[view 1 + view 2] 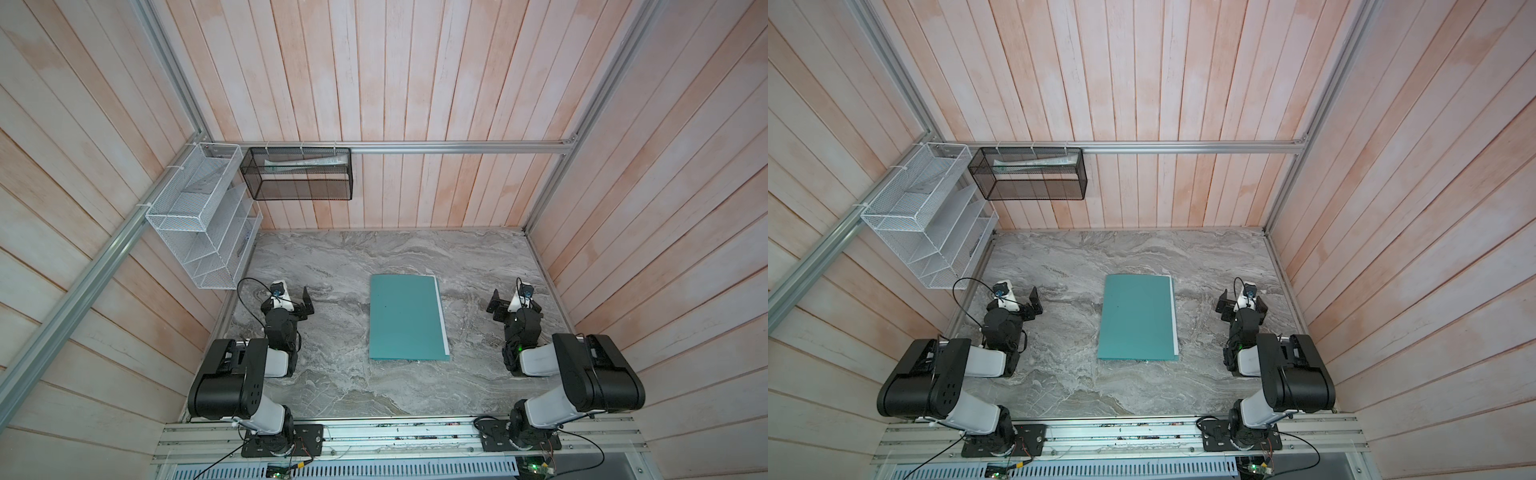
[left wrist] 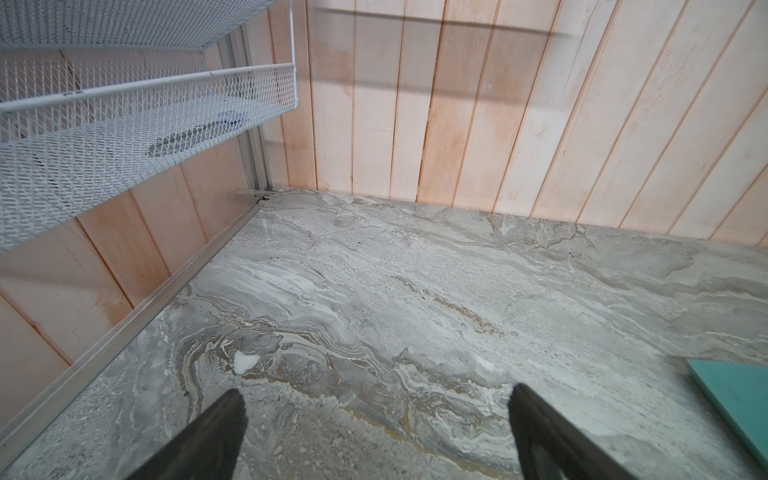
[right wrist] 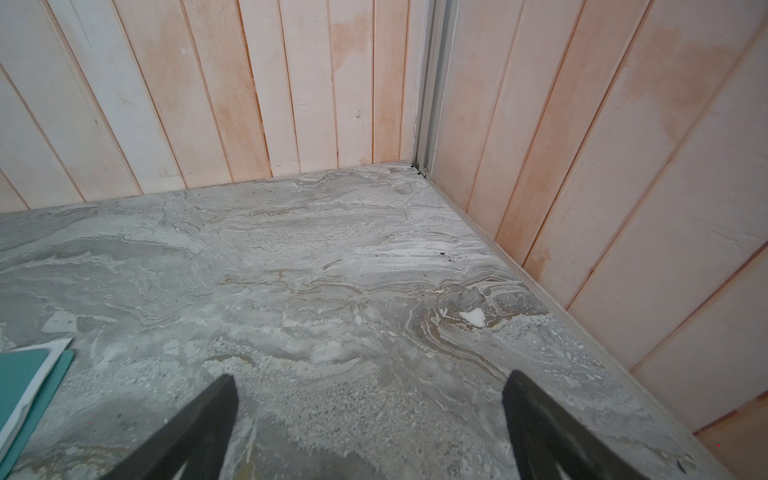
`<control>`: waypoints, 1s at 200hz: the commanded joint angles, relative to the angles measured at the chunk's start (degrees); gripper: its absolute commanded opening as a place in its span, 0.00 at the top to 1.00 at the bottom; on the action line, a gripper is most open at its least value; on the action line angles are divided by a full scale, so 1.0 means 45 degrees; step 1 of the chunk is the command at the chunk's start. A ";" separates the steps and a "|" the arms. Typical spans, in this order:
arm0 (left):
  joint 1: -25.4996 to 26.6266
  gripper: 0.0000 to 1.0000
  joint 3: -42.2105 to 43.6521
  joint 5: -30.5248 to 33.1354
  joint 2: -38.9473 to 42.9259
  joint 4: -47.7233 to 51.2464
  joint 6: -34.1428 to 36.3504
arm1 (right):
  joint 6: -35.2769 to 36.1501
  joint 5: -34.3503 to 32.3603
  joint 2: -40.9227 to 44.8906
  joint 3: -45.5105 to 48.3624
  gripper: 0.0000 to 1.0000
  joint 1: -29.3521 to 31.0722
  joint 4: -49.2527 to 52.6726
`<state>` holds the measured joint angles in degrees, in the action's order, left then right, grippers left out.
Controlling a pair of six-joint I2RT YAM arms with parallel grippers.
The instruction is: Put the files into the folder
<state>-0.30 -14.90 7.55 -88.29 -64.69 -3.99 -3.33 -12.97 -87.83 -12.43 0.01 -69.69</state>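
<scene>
I see the folder [image 1: 407, 318] closed flat mid-table, the files [image 1: 441, 320] peeking from its right edge; left gripper [image 1: 305, 303] and right gripper [image 1: 496, 305] both spread, empty; black mesh basket [image 1: 299, 174] holds rolled paper

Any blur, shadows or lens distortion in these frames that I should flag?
Both top views: wide-angle bending of the wall planks, even light, folder sharp. Left wrist view: soft bar-shaped shadows on the wall, left gripper fingers blurred close up. Right wrist view: right gripper fingers likewise blurred, marble sharp.
</scene>
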 commanded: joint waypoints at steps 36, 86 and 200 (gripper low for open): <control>0.0016 0.00 -0.0248 0.0021 -0.0005 0.0041 0.0203 | 0.0115 0.0163 0.0182 -0.0170 0.02 -0.0002 -0.0119; 0.0017 0.00 -0.0259 0.0021 0.0006 0.0051 0.0197 | 0.0112 0.0168 0.0179 -0.0179 0.02 -0.0015 -0.0119; 0.0009 0.00 -0.0245 0.0021 0.0000 0.0040 0.0187 | 0.0018 0.0354 0.0085 -0.0442 0.02 -0.0122 0.0255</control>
<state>-0.32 -14.92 7.55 -88.29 -64.69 -3.99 -3.36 -12.49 -87.83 -12.99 -0.12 -69.17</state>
